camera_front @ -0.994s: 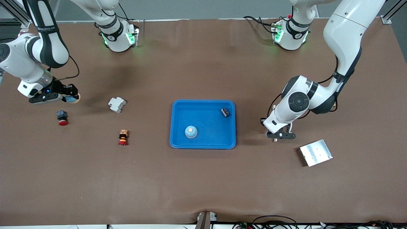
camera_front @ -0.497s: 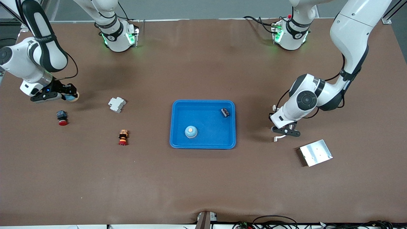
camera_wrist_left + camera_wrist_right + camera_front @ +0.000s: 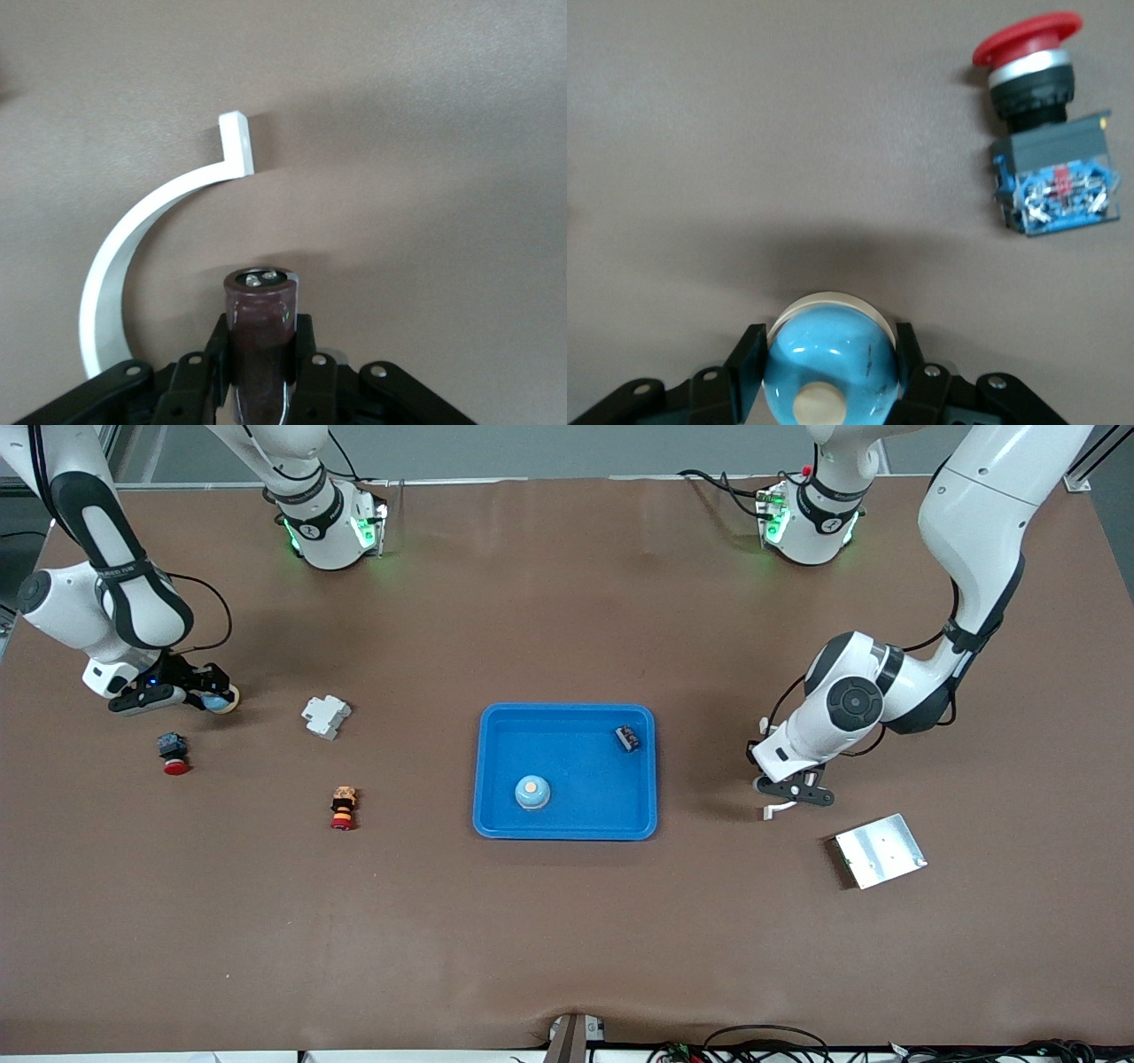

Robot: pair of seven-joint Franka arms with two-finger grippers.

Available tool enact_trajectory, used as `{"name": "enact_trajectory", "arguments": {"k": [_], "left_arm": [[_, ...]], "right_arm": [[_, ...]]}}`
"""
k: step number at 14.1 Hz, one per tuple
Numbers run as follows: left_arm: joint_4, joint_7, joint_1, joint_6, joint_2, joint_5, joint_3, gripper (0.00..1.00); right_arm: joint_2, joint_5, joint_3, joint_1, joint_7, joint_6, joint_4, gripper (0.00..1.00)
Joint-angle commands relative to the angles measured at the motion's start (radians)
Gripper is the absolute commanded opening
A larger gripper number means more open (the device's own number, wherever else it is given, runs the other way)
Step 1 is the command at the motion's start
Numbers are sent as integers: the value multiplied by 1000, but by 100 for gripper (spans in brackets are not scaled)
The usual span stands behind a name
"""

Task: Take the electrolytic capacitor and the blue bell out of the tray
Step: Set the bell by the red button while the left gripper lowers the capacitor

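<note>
Blue bell sits clamped between my right gripper's fingers, low over the bare worktop at the right arm's end, well apart from the tray. Just beside it on the worktop, nearer the front camera, lies a red push-button switch; so I judge the set-down should stay clear of that. Farther along lie a white block and a stacked red-and-orange button, then the tray, which still carries a second blue bell with a cream knob and a small black part. At the left arm's end my left gripper is closed on the electrolytic capacitor, whose long axis runs out along my fingers toward the worktop, just beside a curved white bracket and near the silver plate. The wrist views show what I hold: the capacitor's maroon sleeve and metal end, and the bell's dome. The front view alone shows the tray.
</note>
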Motion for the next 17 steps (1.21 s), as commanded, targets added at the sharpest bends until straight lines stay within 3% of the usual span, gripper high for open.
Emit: {"name": "enact_trajectory", "arguments": {"k": [1,3,5,6,7,8,9,11,13,17], "left_arm": [[13,-11,14,18,25,22,-13,4],[18,-11,14,18,30,22,-13,5],[18,-11,15,18,36,23,-12,6],[18,-11,17,18,36,23,-12,7],[18,-13,17,18,36,23,-12,9],[18,-14,17,18,33,23,-13,19],[18,-16,17,18,28,23,-13,39],[27,-16,14,16,25,23,-13,77],[44,-30,11,15,21,22,-15,100],[57,-109,5,5,1,22,-27,100]], "right_arm": [[-7,39,9,15,-33,27,-4,0],[-6,39,9,23,-26,40,-2,0],[-4,41,9,27,-19,41,-2,39],[-3,41,9,27,-19,41,-2,46],[-1,41,9,27,-19,42,-2,83],[1,41,9,27,-19,42,-1,89],[2,41,9,27,-19,42,-1,97],[5,41,9,26,-18,44,-1,100],[7,41,9,27,-19,45,-1,100],[-19,41,14,56,33,28,2,100]]}}
